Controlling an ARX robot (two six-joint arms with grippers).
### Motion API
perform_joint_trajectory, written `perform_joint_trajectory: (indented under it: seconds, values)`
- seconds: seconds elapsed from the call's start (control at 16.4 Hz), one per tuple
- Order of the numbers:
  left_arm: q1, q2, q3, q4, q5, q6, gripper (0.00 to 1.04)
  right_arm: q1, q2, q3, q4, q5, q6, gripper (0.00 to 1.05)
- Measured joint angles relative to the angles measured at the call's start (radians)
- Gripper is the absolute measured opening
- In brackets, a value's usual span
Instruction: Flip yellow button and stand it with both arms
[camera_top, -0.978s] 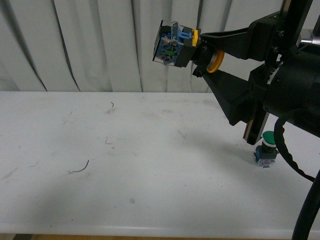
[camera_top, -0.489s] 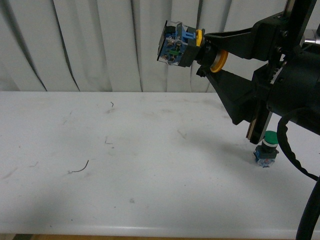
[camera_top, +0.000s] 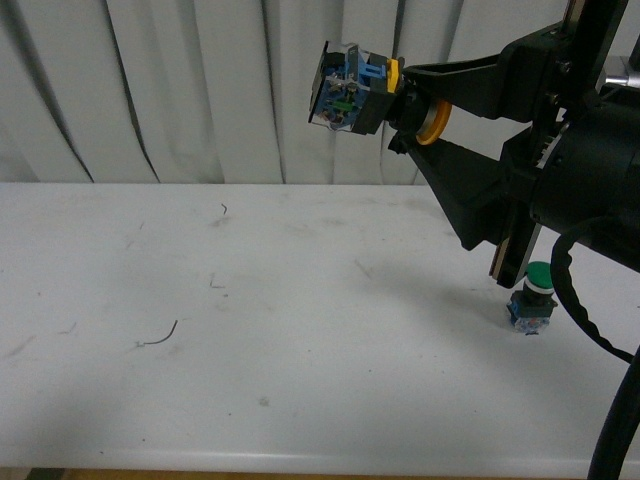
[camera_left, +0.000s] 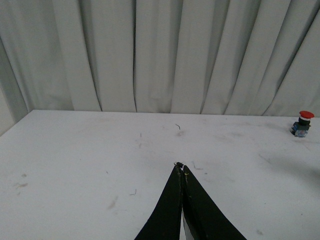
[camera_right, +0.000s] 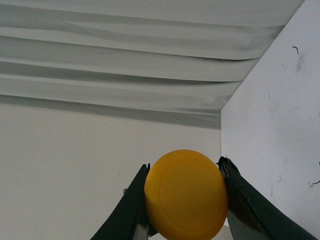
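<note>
My right gripper (camera_top: 412, 112) is shut on the yellow button (camera_top: 362, 90) and holds it high above the table, in front of the curtain. The button lies sideways: its yellow cap sits between the jaws and its blue-grey contact block points left. In the right wrist view the round yellow cap (camera_right: 186, 194) fills the gap between the two black fingers, and the gripper (camera_right: 184, 172) clamps it on both sides. My left gripper (camera_left: 180, 166) is shut and empty, held back. The left arm does not show in the front view.
A green-capped button (camera_top: 534, 296) stands on the table at the right, below the right arm. A red-capped button (camera_left: 303, 123) stands near the table's far edge by the curtain. Small wire scraps (camera_top: 160, 337) lie on the table's left part.
The right gripper with the yellow button has shifted slightly right and up, then back left and down. The left gripper's earlier state is not shown.
</note>
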Motion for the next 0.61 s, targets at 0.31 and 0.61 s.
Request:
perform_joint_trajectory:
  seconds: [0.31, 0.61]
  values:
    - [0.000, -0.040, -0.045, 0.010, 0.000, 0.000, 0.02, 0.006, 0.000, 0.000, 0.001, 0.004, -0.001, 0.36]
    - [0.000, -0.040, -0.045, 0.005, 0.000, 0.000, 0.11, 0.005, -0.006, 0.000, -0.003, 0.012, -0.037, 0.36]
